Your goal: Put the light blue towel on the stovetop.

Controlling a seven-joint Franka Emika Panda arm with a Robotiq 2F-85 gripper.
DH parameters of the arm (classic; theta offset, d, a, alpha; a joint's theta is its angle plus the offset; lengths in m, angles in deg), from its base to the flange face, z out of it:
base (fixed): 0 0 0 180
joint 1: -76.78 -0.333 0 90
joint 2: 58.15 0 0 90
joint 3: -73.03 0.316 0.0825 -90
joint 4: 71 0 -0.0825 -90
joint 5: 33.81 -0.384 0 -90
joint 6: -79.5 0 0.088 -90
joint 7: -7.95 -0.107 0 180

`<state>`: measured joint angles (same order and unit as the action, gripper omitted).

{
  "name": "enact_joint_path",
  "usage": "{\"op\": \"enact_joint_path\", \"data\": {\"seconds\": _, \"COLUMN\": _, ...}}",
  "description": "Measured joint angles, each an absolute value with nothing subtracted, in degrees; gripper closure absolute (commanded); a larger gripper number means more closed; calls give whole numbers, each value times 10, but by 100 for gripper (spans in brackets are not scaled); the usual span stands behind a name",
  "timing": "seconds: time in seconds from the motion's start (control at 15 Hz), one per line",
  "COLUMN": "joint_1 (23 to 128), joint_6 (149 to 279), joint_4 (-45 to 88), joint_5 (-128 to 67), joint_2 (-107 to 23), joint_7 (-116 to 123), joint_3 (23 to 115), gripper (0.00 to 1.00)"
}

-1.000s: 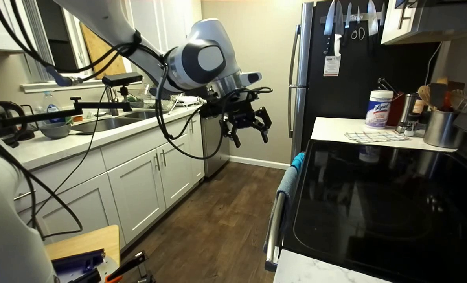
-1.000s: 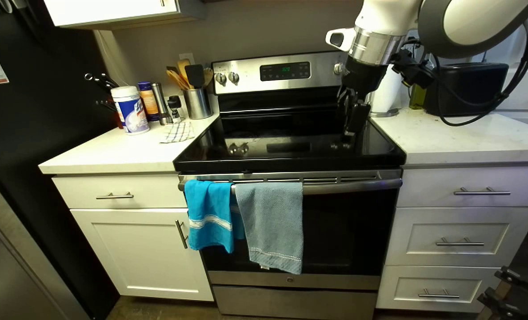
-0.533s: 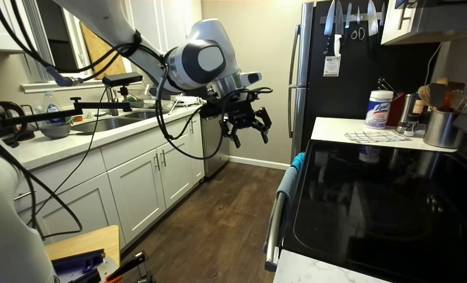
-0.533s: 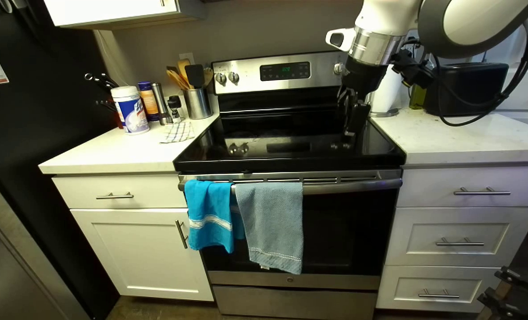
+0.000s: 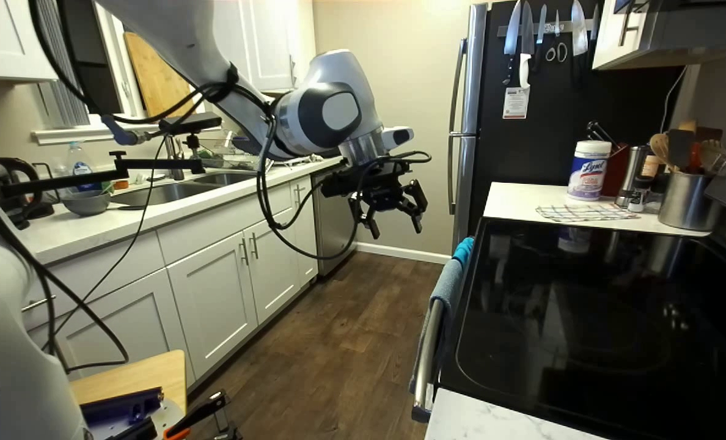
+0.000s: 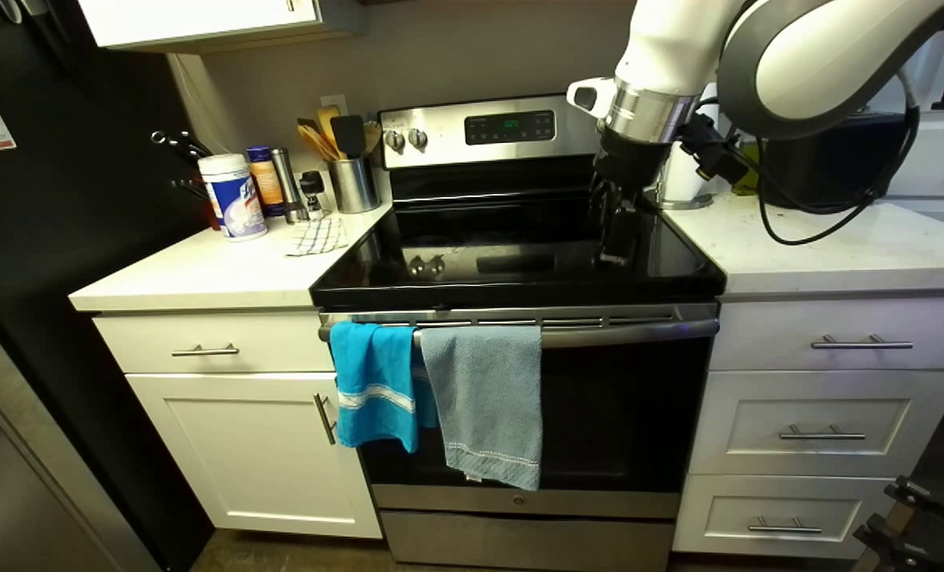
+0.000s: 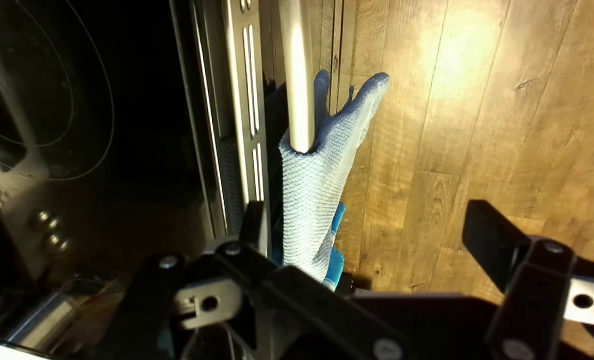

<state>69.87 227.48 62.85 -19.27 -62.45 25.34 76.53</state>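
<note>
One bright blue towel [image 6: 373, 385] hangs beside the light blue towel [image 6: 488, 401] on the oven handle [image 6: 623, 334], the claw [image 7: 365, 220] spread wide.

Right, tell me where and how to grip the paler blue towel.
Probably best at the fold over the oven handle, from above: the paler blue towel drapes over it with its top exposed, and the gripper hangs open, pointing down, so it could straddle the fold.
</note>
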Motion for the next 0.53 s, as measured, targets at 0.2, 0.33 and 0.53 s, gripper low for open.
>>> {"op": "enact_joint_path", "data": {"seconds": 0.2, "joint_1": 700, "joint_6": 2294, "joint_4": 596, "joint_5": -178, "joint_2": -576, "joint_7": 253, "joint_3": 765, "gripper": 0}}
{"op": "enact_joint_path", "data": {"seconds": 0.33, "joint_1": 700, "joint_6": 2301, "joint_4": 570, "joint_5": -169, "joint_2": -541, "joint_7": 253, "joint_3": 765, "gripper": 0}}
{"op": "enact_joint_path", "data": {"seconds": 0.53, "joint_1": 699, "joint_6": 2313, "joint_4": 528, "joint_5": -156, "joint_2": -488, "joint_7": 258, "joint_3": 766, "gripper": 0}}
